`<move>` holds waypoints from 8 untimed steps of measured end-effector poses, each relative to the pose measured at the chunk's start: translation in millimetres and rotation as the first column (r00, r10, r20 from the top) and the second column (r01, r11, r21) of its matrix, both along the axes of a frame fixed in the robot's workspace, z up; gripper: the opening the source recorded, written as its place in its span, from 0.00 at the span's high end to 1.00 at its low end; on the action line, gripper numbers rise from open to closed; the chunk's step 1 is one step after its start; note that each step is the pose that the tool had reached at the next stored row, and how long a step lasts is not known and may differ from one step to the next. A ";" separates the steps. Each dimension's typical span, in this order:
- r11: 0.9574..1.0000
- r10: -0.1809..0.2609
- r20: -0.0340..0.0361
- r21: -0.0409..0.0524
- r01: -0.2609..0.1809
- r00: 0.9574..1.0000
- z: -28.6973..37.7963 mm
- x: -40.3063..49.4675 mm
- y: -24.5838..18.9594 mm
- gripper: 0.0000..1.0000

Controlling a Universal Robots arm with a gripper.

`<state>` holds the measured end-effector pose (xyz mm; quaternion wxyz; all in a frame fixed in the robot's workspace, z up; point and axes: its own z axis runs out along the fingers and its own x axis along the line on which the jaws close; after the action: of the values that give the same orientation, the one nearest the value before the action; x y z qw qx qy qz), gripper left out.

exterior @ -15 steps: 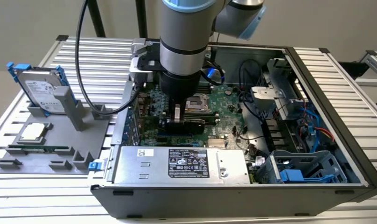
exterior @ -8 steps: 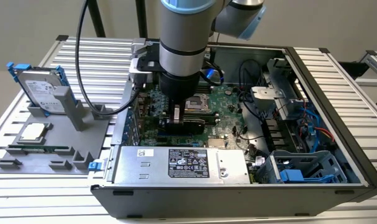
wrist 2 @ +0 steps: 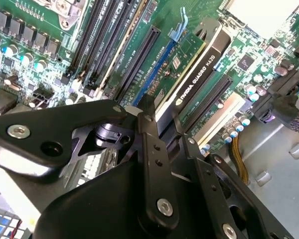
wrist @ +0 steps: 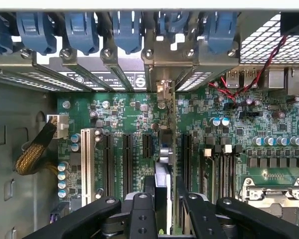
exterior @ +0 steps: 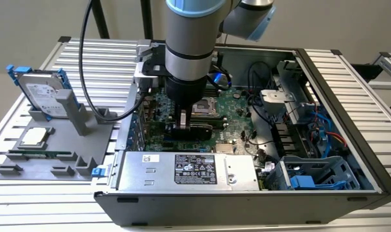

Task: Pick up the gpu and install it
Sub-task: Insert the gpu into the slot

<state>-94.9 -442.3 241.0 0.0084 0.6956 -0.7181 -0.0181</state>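
The gpu (wrist 2: 197,74) is a green card with a black cooler block, standing on edge over the blue expansion slot (wrist 2: 152,74) of the motherboard inside the open computer case (exterior: 338,96). In the first wrist view the gpu (wrist: 164,154) shows edge-on, its silver bracket (wrist: 162,87) up against the case's rear slot openings. My gripper (wrist: 163,196) is shut on the card's top edge, one black finger on each side. In the exterior view the gripper (exterior: 182,126) hangs straight down from the arm into the case, with the gpu (exterior: 201,131) below it.
A grey fixture (exterior: 60,145) at the exterior view's left carries a silver hard drive with blue rails (exterior: 44,92), a processor chip (exterior: 35,137) and a memory stick (exterior: 40,154). The power supply (exterior: 186,170), a blue drive cage (exterior: 311,176) and loose cables (exterior: 324,125) crowd the case.
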 end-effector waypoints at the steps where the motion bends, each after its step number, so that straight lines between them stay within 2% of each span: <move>1: 1.000 0.000 0.000 0.000 0.000 1.000 0.0 0.0 0.0 1.00; 3: 1.000 0.000 0.000 0.001 0.000 1.000 -0.2 0.0 0.2 1.00; 4: 1.000 0.000 0.001 0.003 0.000 1.000 -0.9 0.0 0.2 0.00; 8: 1.000 0.000 0.000 0.001 0.000 1.000 -0.1 0.0 0.0 0.00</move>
<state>-94.9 -442.3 240.9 0.0081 0.6956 -0.7181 -0.0183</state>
